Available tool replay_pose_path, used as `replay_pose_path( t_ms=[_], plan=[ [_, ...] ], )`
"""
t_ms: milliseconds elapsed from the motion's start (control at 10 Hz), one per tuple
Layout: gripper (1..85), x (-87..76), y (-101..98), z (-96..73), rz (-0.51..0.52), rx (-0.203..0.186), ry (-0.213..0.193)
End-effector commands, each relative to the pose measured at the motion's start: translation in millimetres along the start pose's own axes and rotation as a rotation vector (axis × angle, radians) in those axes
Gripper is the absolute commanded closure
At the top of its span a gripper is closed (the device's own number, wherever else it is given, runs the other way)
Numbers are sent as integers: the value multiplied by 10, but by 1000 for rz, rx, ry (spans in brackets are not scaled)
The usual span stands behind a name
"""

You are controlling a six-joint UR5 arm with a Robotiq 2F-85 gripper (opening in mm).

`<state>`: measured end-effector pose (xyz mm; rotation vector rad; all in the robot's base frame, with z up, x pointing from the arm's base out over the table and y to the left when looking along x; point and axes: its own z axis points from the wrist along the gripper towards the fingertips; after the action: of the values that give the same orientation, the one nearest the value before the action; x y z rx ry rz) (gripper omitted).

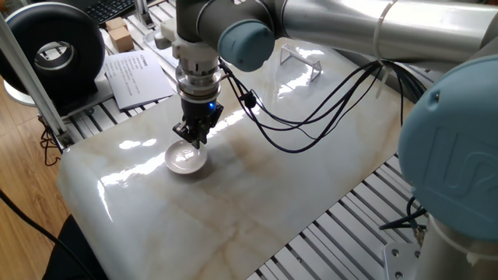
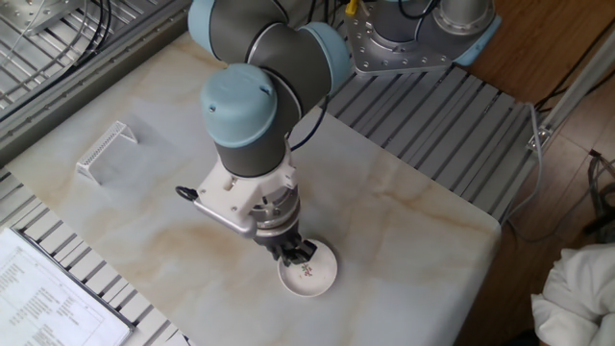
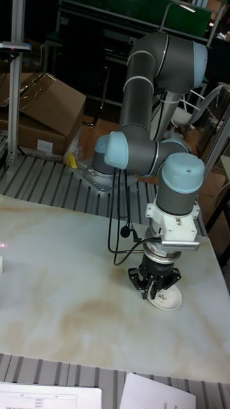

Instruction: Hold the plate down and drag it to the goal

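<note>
On the marble table [image 1: 257, 194], the pincer [image 1: 192, 138] pushes down on the plate [image 1: 185, 159], its tips astride its rim. Next it must slide the plate toward two o'clock, to the clear goal [image 1: 302, 61]. Round and flat, the plate points no way.

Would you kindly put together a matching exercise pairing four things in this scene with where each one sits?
Things:
1. plate
2. goal
3. gripper
4. printed sheet

Places:
A. far end of the marble top, away from the arm's tip
B. on the slatted surface beside the marble top
C. fingertips astride the dish's rim
D. on the marble, under the arm's tip

Pairs: 1-D, 2-A, 3-C, 4-B
</note>
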<state>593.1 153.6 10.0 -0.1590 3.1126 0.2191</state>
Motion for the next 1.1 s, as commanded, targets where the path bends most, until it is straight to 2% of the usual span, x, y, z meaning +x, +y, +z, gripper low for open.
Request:
replay_pose_path(
  t_ms=[0,100,300,400,600,800,900,1000],
  plan=[
    [677,-17,65,0,24,-34,-6],
    [843,-3,71,-23,32,-39,-2],
    [843,43,61,-182,-11,-101,-6],
    [843,85,-61,-202,-45,-56,-5],
    [843,90,-71,-245,-68,-45,-2],
    [843,75,-123,-278,-105,-14,-2],
    [843,69,-178,-311,-136,14,-2],
    [843,67,-108,-370,-133,14,3]
  ],
)
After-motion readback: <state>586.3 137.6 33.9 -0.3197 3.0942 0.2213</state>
